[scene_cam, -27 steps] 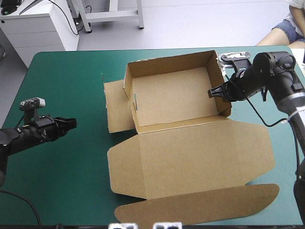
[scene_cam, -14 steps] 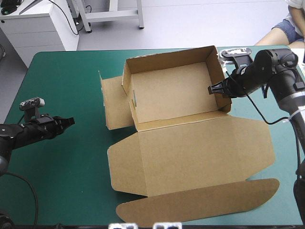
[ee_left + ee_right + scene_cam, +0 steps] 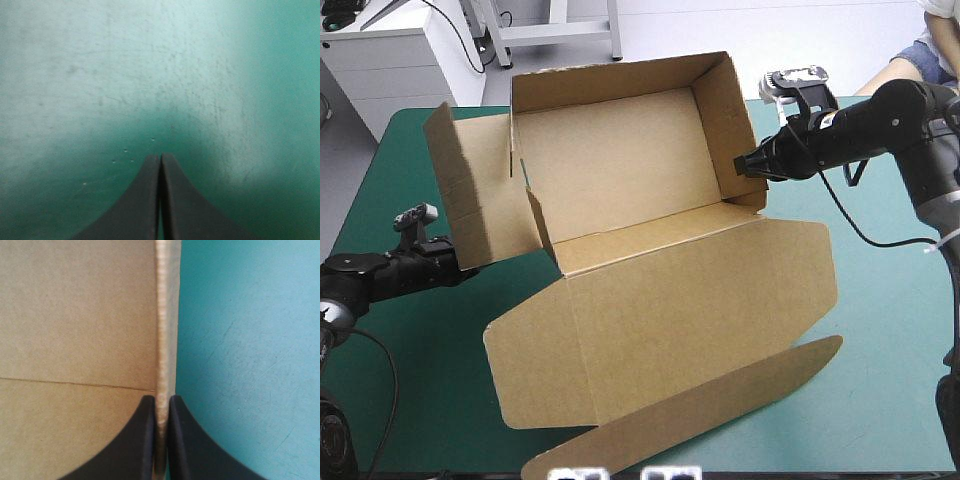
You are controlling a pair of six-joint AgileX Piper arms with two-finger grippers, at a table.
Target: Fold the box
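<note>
Box (image 3: 620,180) sits mid-table on teal-green cover (image 3: 890,330), tray walls up, tipped, lid (image 3: 670,320) flat toward near edge; right gripper (image 3: 740,166) pinches its right wall (image 3: 725,120), left gripper (image 3: 160,159) pressed closed, empty, low over cover by left flap (image 3: 470,195).

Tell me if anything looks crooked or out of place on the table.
Yes. The box sits skewed on the table, its tray end seemingly tipped up by the right gripper pinching its right wall. The left side flap splays outward, untucked.
</note>
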